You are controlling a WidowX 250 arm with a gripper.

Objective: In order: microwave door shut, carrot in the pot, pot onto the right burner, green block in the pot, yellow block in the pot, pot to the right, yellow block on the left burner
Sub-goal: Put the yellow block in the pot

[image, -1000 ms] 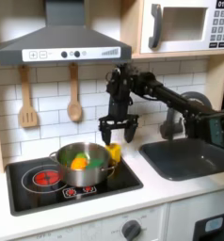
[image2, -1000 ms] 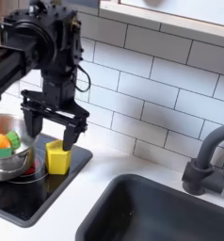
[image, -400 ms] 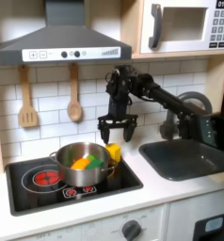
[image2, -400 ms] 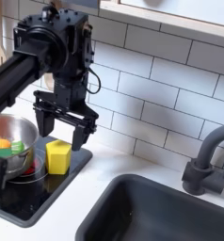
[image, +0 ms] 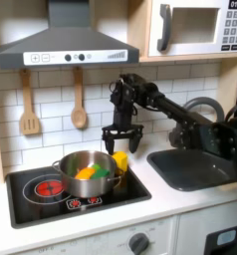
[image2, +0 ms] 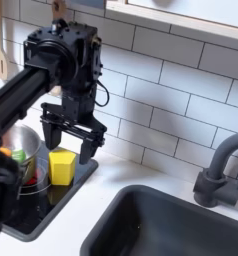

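The steel pot (image: 71, 162) sits on the right burner of the black cooktop (image: 36, 204). An orange carrot (image: 84, 173) and the green block (image: 104, 168) lie inside it. Just right of the pot, the yellow block (image: 120, 161) stands upright on the cooktop's right edge. My gripper (image: 120, 140) hangs open just above the yellow block, fingers spread to either side and nothing held. In the second exterior view the gripper (image2: 70, 141) is over the yellow block (image2: 61, 167), and the arm hides much of the pot (image2: 24, 150). The left burner (image: 49, 186) is bare. The microwave door (image: 190, 28) is shut.
A dark sink (image: 195, 165) with a grey faucet (image2: 216, 175) lies right of the cooktop. A wooden spatula (image: 29, 106) and spoon (image: 79, 101) hang on the tiled wall under the range hood (image: 66, 45). White counter runs along the front.
The gripper stays open over the yellow block and has drifted slightly. The arm has swung across the second exterior view's lower left, covering more of the pot. The pot and blocks have not moved.
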